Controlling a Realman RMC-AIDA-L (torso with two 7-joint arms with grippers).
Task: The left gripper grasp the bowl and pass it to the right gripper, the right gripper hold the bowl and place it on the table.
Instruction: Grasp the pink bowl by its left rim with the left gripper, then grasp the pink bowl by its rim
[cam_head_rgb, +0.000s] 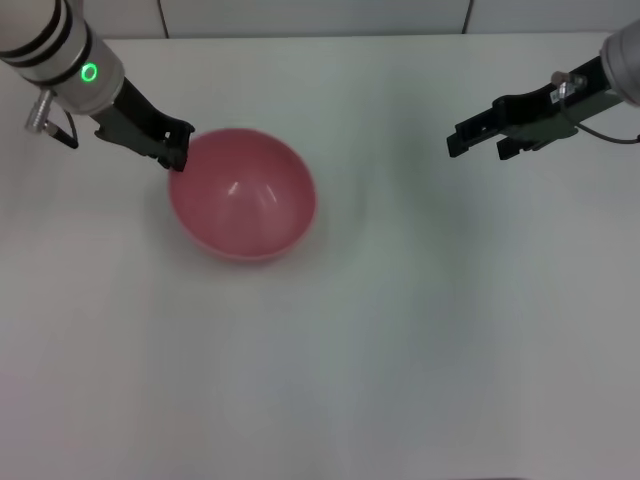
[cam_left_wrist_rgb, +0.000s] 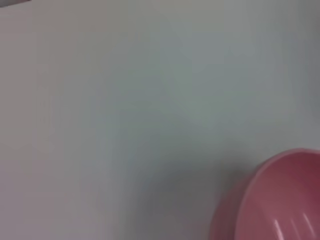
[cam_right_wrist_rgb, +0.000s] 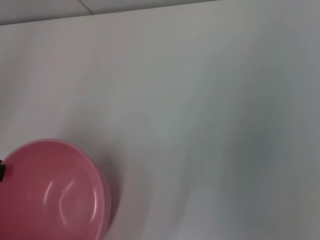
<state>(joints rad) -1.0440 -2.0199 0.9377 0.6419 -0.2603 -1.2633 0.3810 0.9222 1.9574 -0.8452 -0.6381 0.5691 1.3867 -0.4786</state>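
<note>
White counter (cam_head_rgb: 420, 330) filled most of head view. Pink-red bowl (cam_head_rgb: 243, 194) sat tilted on counter, left of centre, mouth tipped toward camera. Left gripper (cam_head_rgb: 178, 150), green ring lit, was at bowl's far-left rim; jaws apparently pinching rim, though contact was hard to make out. Right gripper (cam_head_rgb: 482, 142) hovered well apart over right side of counter, jaws spread, empty, pointing toward bowl.

Pink-red bowl (cam_head_rgb: 243, 194) (glossy inside), plain white table (cam_head_rgb: 420, 330), black left gripper (cam_head_rgb: 177, 152), green ring light (cam_head_rgb: 89, 72)
</note>
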